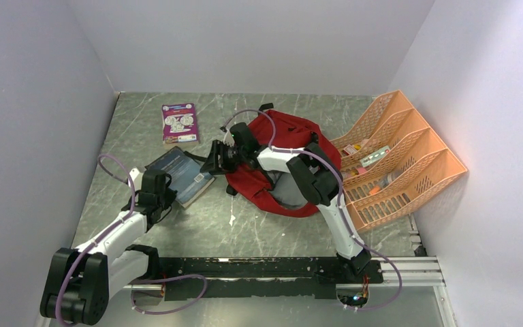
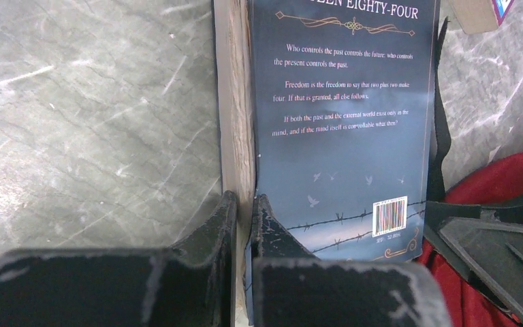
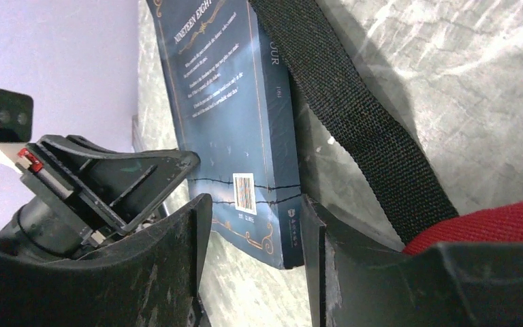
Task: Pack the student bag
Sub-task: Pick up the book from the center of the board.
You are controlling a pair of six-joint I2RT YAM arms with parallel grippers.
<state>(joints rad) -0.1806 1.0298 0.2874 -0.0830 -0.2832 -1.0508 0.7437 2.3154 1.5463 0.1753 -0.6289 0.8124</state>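
Note:
The student bag (image 1: 287,136) is dark red and lies open at mid-table, its grey lining showing. A dark blue paperback book (image 1: 177,172) lies to the left of it. My left gripper (image 1: 158,199) is shut on the book's page edge (image 2: 235,122), one finger on each side of it. My right gripper (image 1: 216,158) reaches across from the bag. Its jaws are open around the book's barcode corner (image 3: 259,204), with a gap on the left side. In the right wrist view, the bag's black strap (image 3: 354,116) runs beside the book's spine and the bag's red cloth (image 3: 497,221) shows at the right.
A purple picture book (image 1: 179,122) lies at the back left of the table. An orange plastic desk organiser (image 1: 398,160) holding small items stands against the right wall. Grey walls close in the table on three sides.

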